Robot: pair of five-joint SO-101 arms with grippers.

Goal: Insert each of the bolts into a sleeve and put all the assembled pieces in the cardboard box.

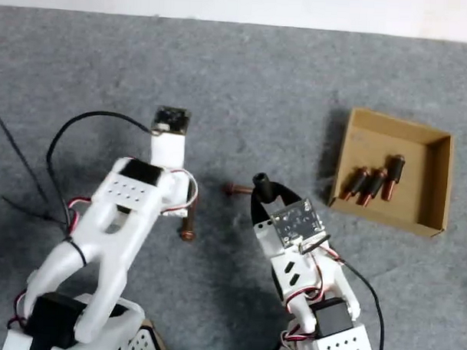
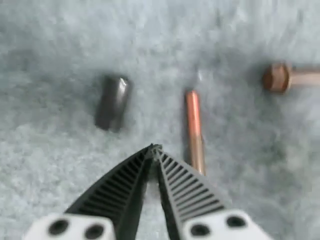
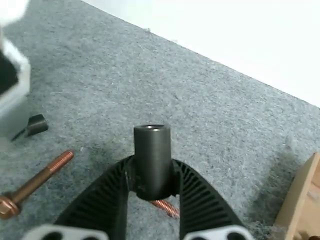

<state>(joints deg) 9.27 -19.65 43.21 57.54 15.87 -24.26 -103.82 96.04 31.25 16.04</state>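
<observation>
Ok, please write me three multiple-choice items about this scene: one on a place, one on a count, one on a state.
1. Seen from the right arm, the cardboard box stands: A) off to its right B) off to its left C) behind its base.
2. The assembled pieces in the box number: A) one B) three C) five.
3. The right gripper is: A) open B) shut on a sleeve C) shut and empty.

1A, the box sits ahead and to that arm's right; 2B, three lie side by side in it; 3B, it clamps an upright sleeve.
</observation>
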